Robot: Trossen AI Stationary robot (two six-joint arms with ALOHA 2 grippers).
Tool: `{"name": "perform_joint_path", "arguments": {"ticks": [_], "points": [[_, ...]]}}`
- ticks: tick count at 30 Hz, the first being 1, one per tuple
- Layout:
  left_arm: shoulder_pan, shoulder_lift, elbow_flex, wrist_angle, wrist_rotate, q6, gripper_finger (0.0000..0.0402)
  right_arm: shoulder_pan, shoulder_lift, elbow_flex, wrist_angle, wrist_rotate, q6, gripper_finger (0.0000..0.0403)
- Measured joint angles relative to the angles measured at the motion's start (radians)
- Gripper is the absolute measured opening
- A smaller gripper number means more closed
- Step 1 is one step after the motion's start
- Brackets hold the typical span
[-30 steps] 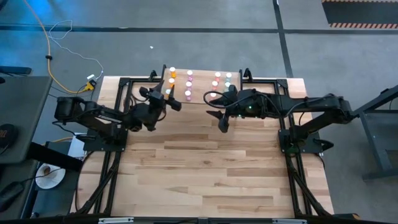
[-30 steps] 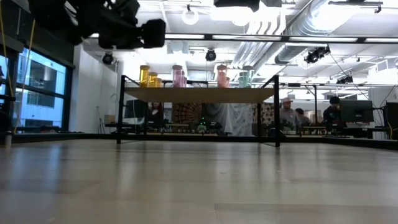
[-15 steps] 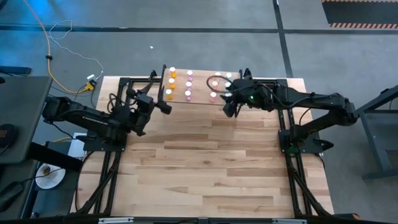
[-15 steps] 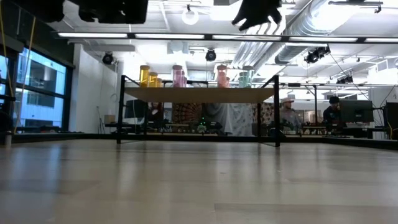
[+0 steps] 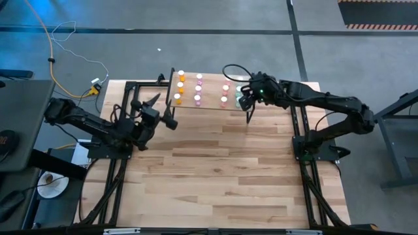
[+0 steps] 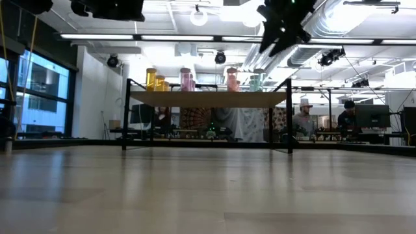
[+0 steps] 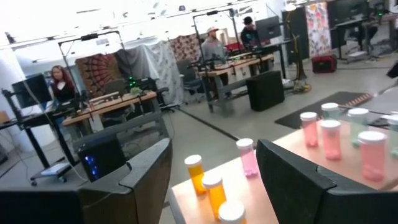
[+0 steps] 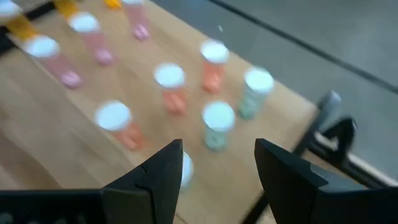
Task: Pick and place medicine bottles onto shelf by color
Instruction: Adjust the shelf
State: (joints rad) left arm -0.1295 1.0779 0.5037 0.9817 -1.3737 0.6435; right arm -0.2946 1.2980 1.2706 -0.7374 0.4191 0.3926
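High view: medicine bottles on shelf beside right tool.

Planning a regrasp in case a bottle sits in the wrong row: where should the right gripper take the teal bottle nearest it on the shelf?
Grip the teal bottle around its white cap or upper body, coming straight down from above. It stands upright among close neighbours on the shelf, so a sideways approach would likely knock them. The right gripper hangs open above it.
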Motion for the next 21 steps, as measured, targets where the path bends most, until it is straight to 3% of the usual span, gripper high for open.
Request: {"name": "perform_joint_path", "arguments": {"ticks": [21], "points": [[-0.030,0.000,0.000,0.002,-0.044,0.023,0.0225,-0.040,0.011,-0.070,-0.173,0.048,0.173,0.0193]]}}
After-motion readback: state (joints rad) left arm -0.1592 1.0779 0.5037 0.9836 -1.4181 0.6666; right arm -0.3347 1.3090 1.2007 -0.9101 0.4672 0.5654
